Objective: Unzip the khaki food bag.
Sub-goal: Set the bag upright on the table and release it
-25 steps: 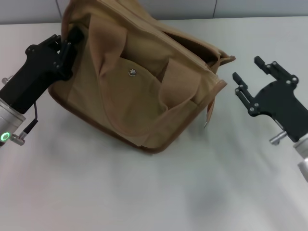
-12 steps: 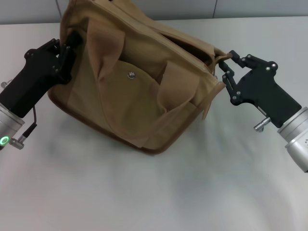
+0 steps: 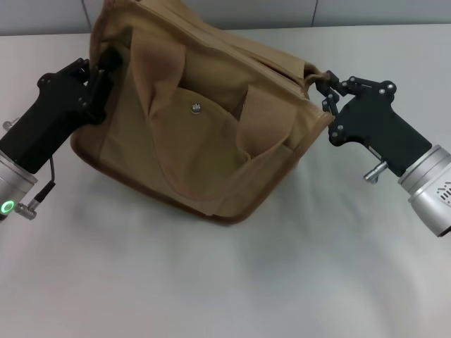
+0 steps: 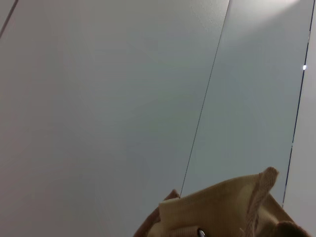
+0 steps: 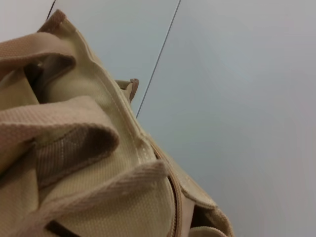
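The khaki food bag (image 3: 204,134) lies tilted on the white table, with its front pocket and silver snap (image 3: 195,108) facing up and its handles flopped over the front. My left gripper (image 3: 106,65) is shut on the fabric at the bag's far left top corner. My right gripper (image 3: 323,90) is shut on the fabric at the bag's right end by the top seam. The right wrist view shows the bag (image 5: 89,163) close up with its zipper line (image 5: 176,200). The left wrist view shows only a corner of the bag (image 4: 222,207). I cannot make out the zipper pull.
The white table (image 3: 232,282) stretches bare in front of the bag. A grey wall (image 3: 352,10) runs behind the table's far edge.
My right gripper has moved left from open table to the bag's right end and is now shut on it. The gaping top of the bag has been pressed flatter. The left arm has barely moved.
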Action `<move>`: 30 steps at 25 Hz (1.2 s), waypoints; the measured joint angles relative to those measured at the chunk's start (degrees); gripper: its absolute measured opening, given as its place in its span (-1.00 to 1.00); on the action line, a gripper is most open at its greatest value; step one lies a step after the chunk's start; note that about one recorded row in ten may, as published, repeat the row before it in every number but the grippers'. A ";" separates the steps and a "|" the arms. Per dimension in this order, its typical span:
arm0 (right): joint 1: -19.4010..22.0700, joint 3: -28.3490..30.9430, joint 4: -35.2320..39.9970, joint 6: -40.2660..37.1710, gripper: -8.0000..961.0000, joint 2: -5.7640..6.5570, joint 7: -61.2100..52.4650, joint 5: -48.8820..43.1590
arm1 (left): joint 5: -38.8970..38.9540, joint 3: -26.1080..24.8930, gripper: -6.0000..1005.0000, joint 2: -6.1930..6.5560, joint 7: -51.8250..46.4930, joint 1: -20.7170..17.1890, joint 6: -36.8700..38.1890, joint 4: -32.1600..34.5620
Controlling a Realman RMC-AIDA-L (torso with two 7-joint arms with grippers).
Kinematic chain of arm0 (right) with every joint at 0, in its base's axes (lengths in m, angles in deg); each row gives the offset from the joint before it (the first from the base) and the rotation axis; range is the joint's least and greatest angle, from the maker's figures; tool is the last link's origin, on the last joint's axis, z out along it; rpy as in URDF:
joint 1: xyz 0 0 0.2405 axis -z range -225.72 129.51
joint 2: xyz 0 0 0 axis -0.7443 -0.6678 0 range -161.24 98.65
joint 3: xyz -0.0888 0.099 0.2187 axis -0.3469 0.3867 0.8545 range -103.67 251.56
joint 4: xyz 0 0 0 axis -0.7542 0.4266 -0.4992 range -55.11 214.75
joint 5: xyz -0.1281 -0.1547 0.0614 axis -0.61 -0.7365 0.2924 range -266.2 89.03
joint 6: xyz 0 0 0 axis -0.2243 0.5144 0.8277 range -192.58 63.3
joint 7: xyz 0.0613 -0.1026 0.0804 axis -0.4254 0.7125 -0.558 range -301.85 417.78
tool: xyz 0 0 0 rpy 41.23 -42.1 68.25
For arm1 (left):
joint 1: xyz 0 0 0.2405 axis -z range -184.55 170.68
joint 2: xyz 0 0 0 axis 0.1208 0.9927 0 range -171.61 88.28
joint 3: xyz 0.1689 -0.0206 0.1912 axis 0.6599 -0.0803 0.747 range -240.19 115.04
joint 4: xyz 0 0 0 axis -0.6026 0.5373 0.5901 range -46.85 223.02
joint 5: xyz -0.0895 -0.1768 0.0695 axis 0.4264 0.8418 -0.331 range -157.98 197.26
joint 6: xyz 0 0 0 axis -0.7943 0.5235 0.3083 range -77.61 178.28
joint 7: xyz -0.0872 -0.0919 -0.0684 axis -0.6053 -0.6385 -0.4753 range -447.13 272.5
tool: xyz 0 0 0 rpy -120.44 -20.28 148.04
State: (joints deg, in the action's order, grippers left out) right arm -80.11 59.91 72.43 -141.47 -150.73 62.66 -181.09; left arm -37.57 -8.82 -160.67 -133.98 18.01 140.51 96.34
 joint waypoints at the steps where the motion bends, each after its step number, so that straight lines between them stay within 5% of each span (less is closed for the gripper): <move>1: -0.12 0.00 0.00 0.01 -0.85 0.00 0.00 0.00 | 0.00 -0.01 -0.84 0.00 0.00 0.01 0.00 0.00; 7: -2.06 0.52 1.99 0.10 -0.87 -0.03 -6.76 0.22 | -0.19 0.17 -0.84 -0.08 0.38 0.08 -0.30 -0.20; 19: -12.61 2.15 9.41 3.57 -0.88 0.04 -29.25 3.10 | -0.02 0.13 -0.84 -0.27 4.09 1.23 -2.05 -4.63; 30: -12.34 3.25 10.11 3.77 -0.70 -0.13 -33.69 5.18 | 0.12 -1.04 -0.76 -0.25 3.56 0.31 -3.66 -5.40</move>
State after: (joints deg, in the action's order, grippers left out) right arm -92.46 63.16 82.54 -137.70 -150.85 28.97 -175.92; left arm -37.46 -9.85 -160.92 -130.43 18.32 136.85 90.94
